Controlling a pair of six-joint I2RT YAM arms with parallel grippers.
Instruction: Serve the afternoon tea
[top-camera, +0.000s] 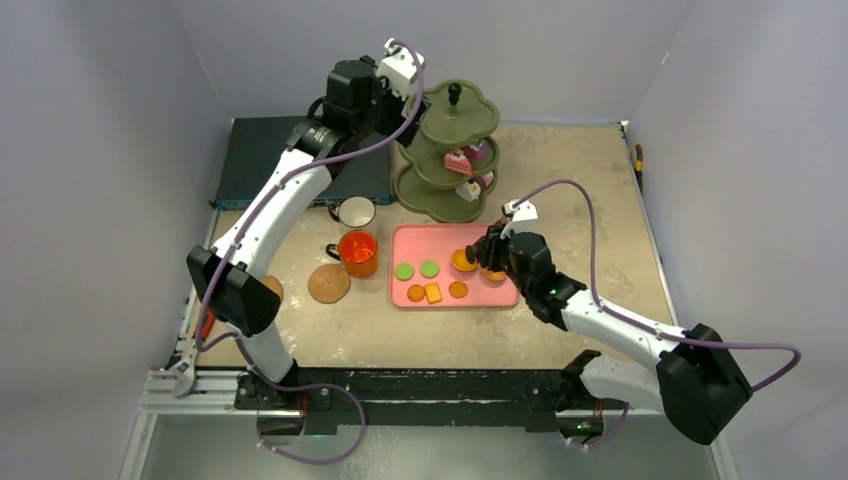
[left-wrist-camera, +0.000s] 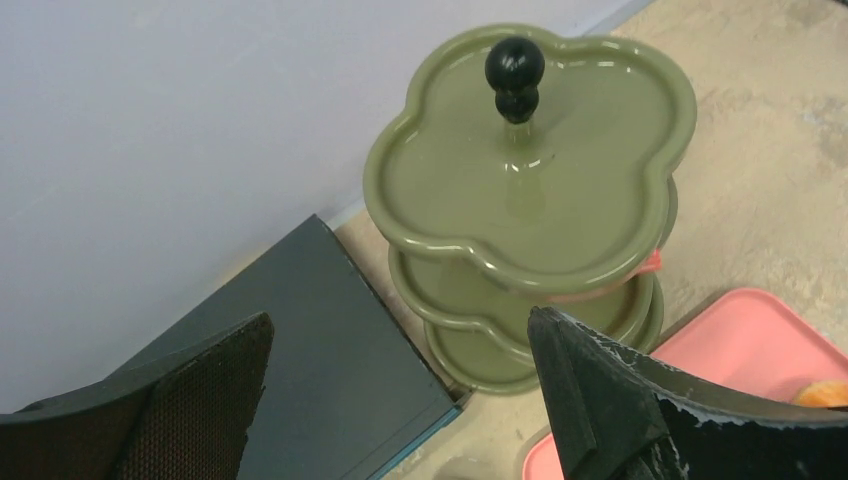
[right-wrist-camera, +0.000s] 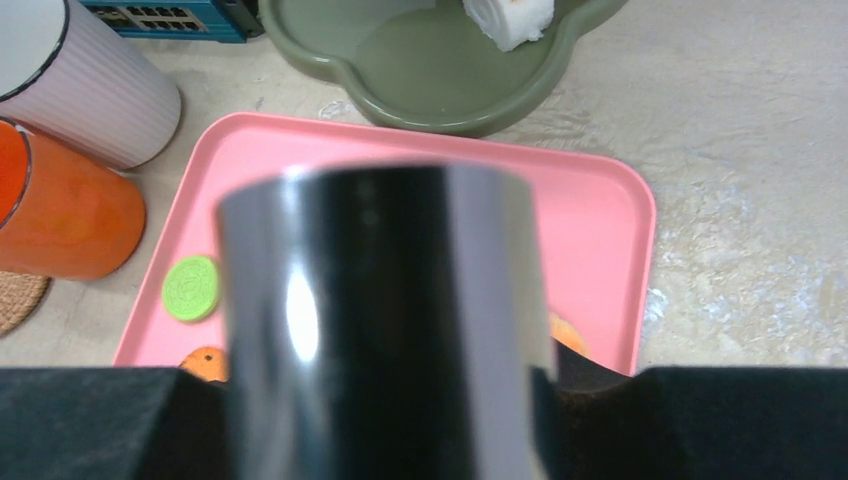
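Pink cakes (top-camera: 458, 162) sit on the stand (top-camera: 445, 150), upper centre; biscuits (top-camera: 430, 269) lie on the pink tray (top-camera: 500, 296), mugs (top-camera: 358, 252) not yet on a coaster (top-camera: 328, 283); left fingers (left-wrist-camera: 610, 400) gape wide, empty; right fingers (top-camera: 488, 250), low over an orange biscuit, spread partway.

Walls (top-camera: 100, 120): plain pale grey panels on three sides.
Tabletop (top-camera: 580, 170): mottled beige, scuffed.
Rail (top-camera: 200, 398): aluminium, near edge.
Light: soft, even.

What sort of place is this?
Probably a lab test cell, not a café: plain grey walls box in the table, arms bolted to a rail, biscuits on a pink tray.
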